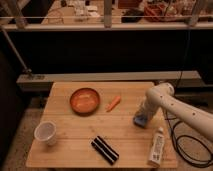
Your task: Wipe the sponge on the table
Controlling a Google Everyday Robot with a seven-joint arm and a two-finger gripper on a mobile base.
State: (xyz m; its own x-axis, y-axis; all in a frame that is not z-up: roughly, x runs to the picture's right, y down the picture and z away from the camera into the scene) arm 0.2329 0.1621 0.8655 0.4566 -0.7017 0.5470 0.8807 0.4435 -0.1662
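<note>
No lettering can be read anywhere in this room.

The white bottle [157, 146] at the lower right of the table [65, 150] has a label with dark print, too blurred to read. The gripper [142, 116], down on the sponge [139, 121] right of centre, shows no legible marking.
</note>
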